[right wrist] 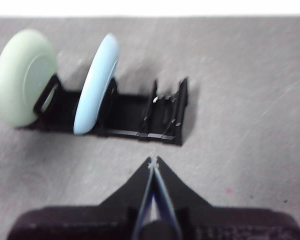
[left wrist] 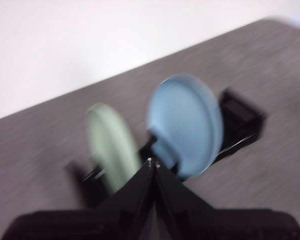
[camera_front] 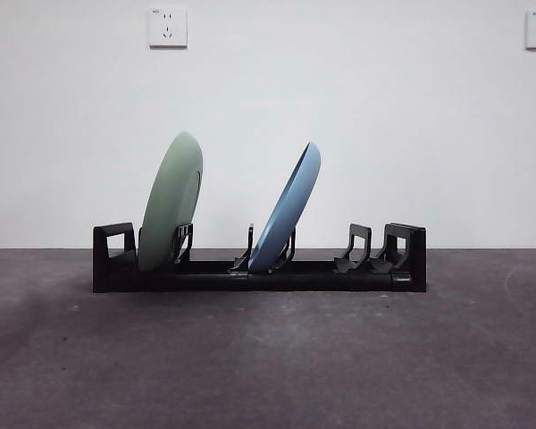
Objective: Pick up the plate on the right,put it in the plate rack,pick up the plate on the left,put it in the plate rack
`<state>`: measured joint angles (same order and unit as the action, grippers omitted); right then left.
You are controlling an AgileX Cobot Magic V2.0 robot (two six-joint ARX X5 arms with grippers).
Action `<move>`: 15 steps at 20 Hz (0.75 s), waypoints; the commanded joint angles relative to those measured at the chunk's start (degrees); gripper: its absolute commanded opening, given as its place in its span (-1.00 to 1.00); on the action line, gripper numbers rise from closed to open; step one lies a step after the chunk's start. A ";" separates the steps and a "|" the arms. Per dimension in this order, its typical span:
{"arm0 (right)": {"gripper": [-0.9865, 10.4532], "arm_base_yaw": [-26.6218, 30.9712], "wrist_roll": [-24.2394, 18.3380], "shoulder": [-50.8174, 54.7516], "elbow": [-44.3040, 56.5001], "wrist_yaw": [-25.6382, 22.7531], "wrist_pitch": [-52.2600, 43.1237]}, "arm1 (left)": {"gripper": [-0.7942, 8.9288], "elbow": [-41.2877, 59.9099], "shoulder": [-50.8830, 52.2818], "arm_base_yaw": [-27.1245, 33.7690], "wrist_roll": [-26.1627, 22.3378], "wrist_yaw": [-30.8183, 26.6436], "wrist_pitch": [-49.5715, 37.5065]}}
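Observation:
The black plate rack [camera_front: 259,268] stands on the dark table and holds two plates on edge. A green plate [camera_front: 171,201] leans in the slot near its left end, and a blue plate [camera_front: 286,207] leans in a middle slot. My left gripper [left wrist: 152,161] is shut and empty, up above the rack [left wrist: 240,117] with the green plate [left wrist: 112,147] and blue plate [left wrist: 185,122] beyond its tips; that view is blurred. My right gripper [right wrist: 153,160] is shut and empty, a short way off the rack [right wrist: 162,117], apart from the blue plate [right wrist: 96,82] and green plate [right wrist: 22,75].
Two empty prong slots [camera_front: 366,250] sit at the rack's right end. A white wall with two sockets [camera_front: 168,27] rises behind the table. Neither arm shows in the front view.

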<state>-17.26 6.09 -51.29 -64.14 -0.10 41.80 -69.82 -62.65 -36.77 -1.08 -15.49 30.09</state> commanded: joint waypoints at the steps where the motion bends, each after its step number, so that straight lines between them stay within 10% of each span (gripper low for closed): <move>1: -0.85 -0.11 1.70 4.28 5.31 -0.31 -1.95 | -0.85 0.85 3.21 -0.11 -0.85 -4.79 5.75; 15: -0.83 -0.04 2.38 8.94 10.12 -0.28 -1.38 | -0.84 7.52 13.79 -0.26 4.11 -6.75 13.73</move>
<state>-17.26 7.94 -42.46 -54.30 -0.23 40.69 -62.78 -49.01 -36.88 2.63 -22.26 44.12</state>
